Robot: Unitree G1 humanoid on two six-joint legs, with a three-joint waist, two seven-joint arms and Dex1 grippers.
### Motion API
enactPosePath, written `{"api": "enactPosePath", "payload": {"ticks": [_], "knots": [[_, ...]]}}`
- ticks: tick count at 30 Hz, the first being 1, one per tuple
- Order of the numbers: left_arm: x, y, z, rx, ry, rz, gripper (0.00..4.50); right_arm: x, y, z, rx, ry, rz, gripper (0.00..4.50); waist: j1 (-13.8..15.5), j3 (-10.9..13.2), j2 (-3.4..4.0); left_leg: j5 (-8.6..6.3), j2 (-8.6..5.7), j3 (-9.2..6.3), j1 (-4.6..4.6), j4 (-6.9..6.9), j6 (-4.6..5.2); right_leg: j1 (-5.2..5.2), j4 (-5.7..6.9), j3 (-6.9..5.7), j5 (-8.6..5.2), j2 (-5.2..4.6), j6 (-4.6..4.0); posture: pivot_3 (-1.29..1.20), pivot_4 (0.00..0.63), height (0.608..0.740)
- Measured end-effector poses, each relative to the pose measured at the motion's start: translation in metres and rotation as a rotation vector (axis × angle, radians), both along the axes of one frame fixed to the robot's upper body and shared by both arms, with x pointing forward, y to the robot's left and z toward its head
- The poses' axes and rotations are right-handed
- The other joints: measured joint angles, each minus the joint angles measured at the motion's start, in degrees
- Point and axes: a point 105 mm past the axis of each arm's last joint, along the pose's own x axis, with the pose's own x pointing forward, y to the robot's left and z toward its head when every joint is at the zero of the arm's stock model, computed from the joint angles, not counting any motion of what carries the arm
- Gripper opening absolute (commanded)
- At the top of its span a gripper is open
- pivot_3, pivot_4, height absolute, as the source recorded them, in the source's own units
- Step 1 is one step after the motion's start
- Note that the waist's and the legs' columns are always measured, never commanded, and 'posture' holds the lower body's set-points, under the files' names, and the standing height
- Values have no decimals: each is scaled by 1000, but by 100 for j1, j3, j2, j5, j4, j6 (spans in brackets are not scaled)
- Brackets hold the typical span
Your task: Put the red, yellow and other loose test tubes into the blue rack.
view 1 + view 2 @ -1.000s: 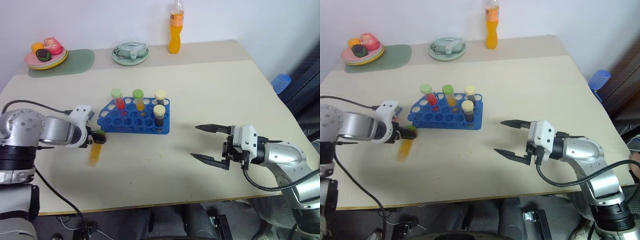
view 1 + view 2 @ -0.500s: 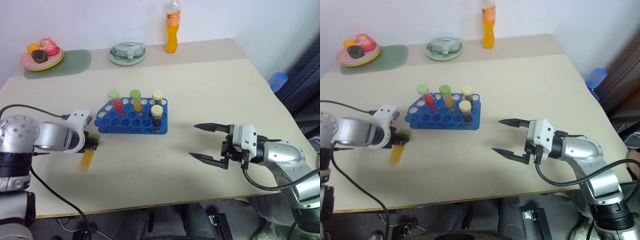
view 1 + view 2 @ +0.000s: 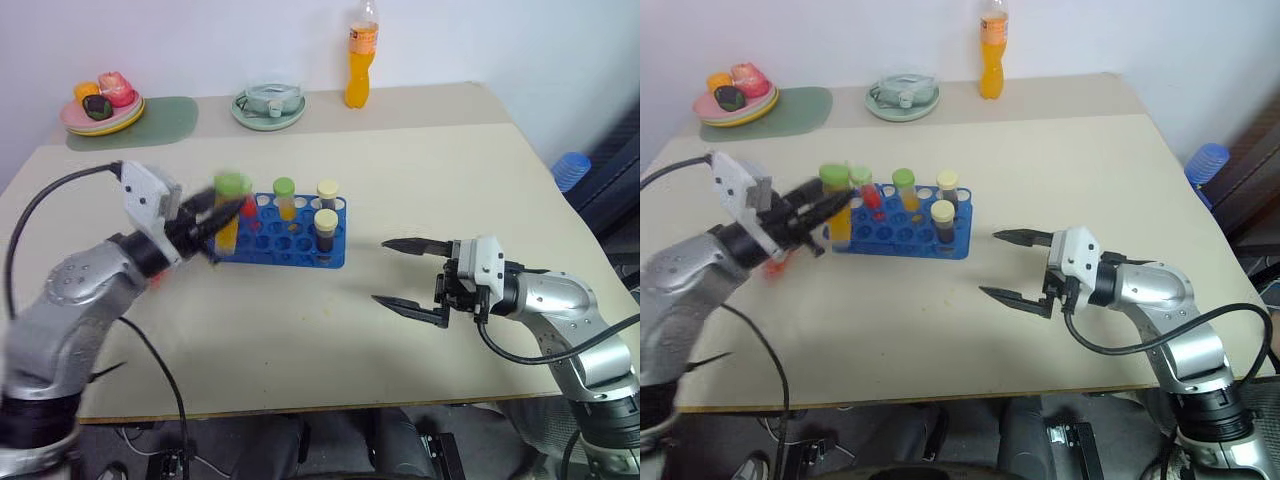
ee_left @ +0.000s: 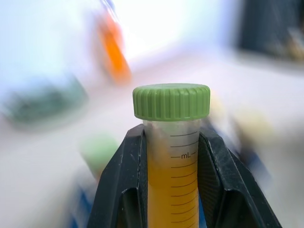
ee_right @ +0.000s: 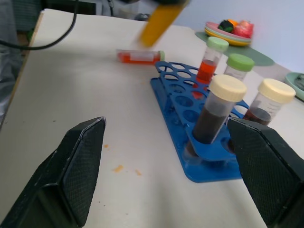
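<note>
My left gripper (image 4: 170, 156), clamped on the yellow tube (image 4: 172, 156), should hold it upright over a free hole near the blue rack (image 3: 290, 245)'s left end.

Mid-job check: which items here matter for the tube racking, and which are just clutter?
Job: yellow tube in left gripper; loose red tube lying on table; blue rack.
Clutter: orange drink bottle; food plate; green dish; blue cups.
</note>
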Motion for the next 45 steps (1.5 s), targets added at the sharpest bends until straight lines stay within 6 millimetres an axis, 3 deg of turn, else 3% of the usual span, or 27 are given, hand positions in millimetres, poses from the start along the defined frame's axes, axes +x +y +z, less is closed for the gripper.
{"api": "enactPosePath", "payload": {"ticks": [6,12,22,25,32,38,41,45], "knots": [[15,-20,-26,18,-134,42,778,-2,-11,1,-2,16,-75,4165,-14,0,1,-5,12,24,1,-3,7,-10,-1,5,2,5,1,0,150,740],[19,-43,-56,-1,-117,-38,778,-4,-17,8,-13,5,-122,4165,-5,0,0,-5,12,28,1,2,8,-8,1,6,4,6,4,0,150,740],[19,-55,-68,-18,-169,-130,778,-6,-18,15,-18,-1,-148,4165,-3,-7,3,-6,14,31,7,3,10,-3,1,8,5,7,5,0,150,740],[21,-55,-81,-15,-121,-140,778,-7,-19,18,-20,-9,-155,4165,-4,-7,4,-6,14,30,6,3,11,-4,1,8,6,8,6,0,150,740],[23,-56,-85,-22,-104,-146,778,-6,-19,18,-19,-3,-158,4165,3,-7,3,-9,14,31,5,3,15,-4,-2,8,6,7,7,0,150,740],[22,-58,-92,-52,-32,-160,3790,-6,-19,18,-19,-2,-157,4165,-6,-6,3,-9,14,31,5,3,15,-5,-1,8,6,7,7,0,150,740],[19,-58,-85,-46,-63,-163,3790,-7,-19,18,-19,-4,-156,4165,-7,-6,2,-8,15,31,5,3,14,-6,1,8,6,8,7,0,150,740],[10,-57,-60,-67,-138,-192,3790,-6,-18,17,-17,-1,-149,4165,-11,-6,2,-8,16,31,5,3,14,-7,1,9,6,9,7,0,150,740]]}}
